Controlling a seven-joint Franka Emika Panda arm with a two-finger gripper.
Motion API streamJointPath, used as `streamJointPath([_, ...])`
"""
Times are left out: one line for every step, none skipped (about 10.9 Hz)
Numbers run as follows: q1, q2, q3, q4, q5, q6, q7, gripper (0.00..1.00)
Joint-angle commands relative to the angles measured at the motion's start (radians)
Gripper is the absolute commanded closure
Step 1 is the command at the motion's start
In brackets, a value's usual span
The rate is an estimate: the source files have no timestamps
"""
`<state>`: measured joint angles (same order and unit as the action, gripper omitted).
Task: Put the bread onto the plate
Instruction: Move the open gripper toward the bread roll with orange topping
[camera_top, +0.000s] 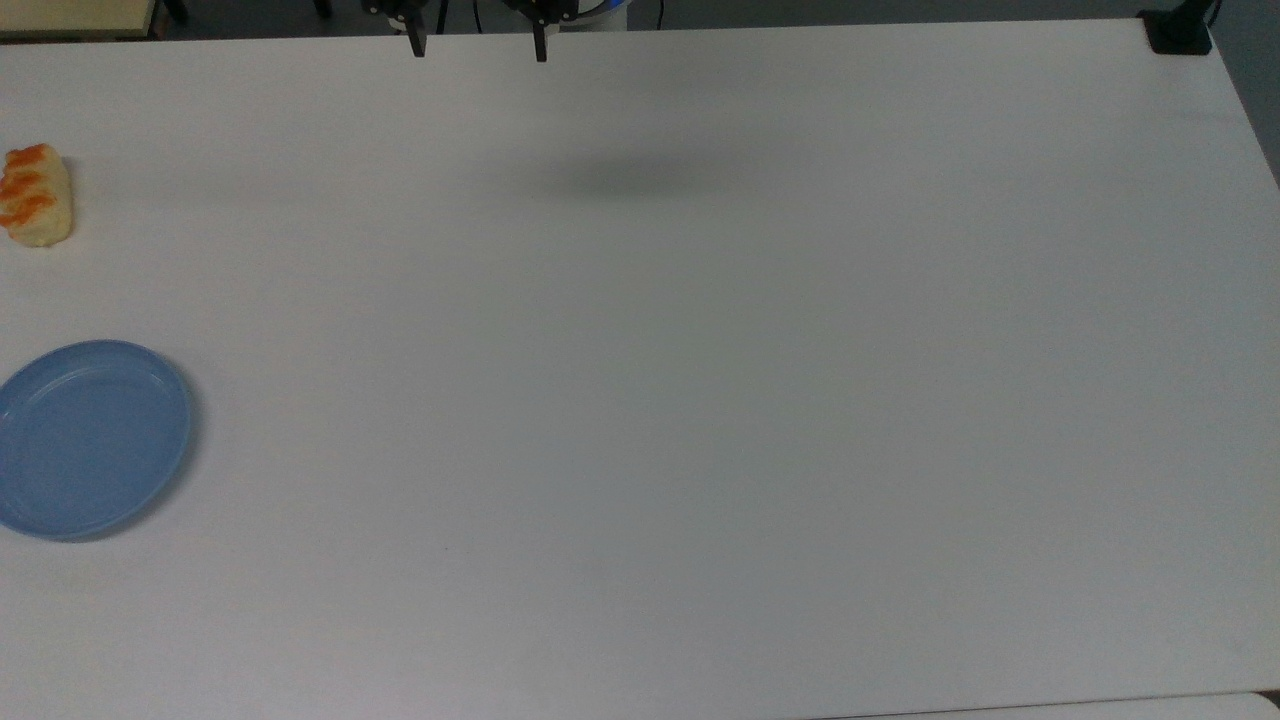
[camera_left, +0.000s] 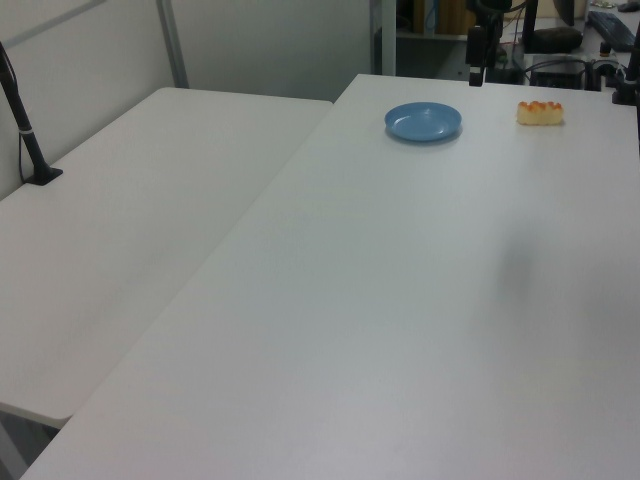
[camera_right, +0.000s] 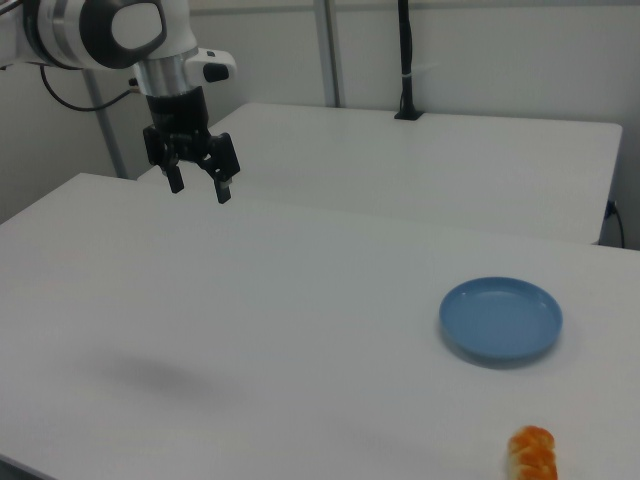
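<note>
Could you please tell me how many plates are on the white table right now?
1. The plate lies bare at the top view's left edge, apart from the bread.

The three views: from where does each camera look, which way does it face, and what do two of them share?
Top view: overhead, facing down on the table; the open gripper hangs at its top edge.
Left view: beside the table, looking along it toward the plate and the bread.
Right view: the other side, facing the arm and gripper.
All three share bread and plate, lying apart.
</note>
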<state>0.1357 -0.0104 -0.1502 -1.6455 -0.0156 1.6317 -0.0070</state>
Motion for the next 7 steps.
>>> streamJointPath([0.013, -0.008, -0.023, -0.013, 0.020, 0.023, -0.033, 0.00])
streamJointPath([0.012, -0.008, -0.025, -0.011, 0.013, 0.023, -0.053, 0.00])
streamJointPath([0.010, -0.009, -0.025, -0.010, 0.013, 0.019, -0.080, 0.00])
streamJointPath([0.007, -0.010, -0.025, 0.004, 0.014, 0.011, -0.083, 0.00])
streamJointPath([0.007, -0.010, -0.025, 0.004, 0.013, 0.010, -0.085, 0.00])
streamJointPath([0.007, -0.010, -0.025, 0.004, 0.013, 0.010, -0.085, 0.00])
streamJointPath([0.007, -0.011, -0.025, 0.004, 0.013, -0.001, -0.087, 0.00])
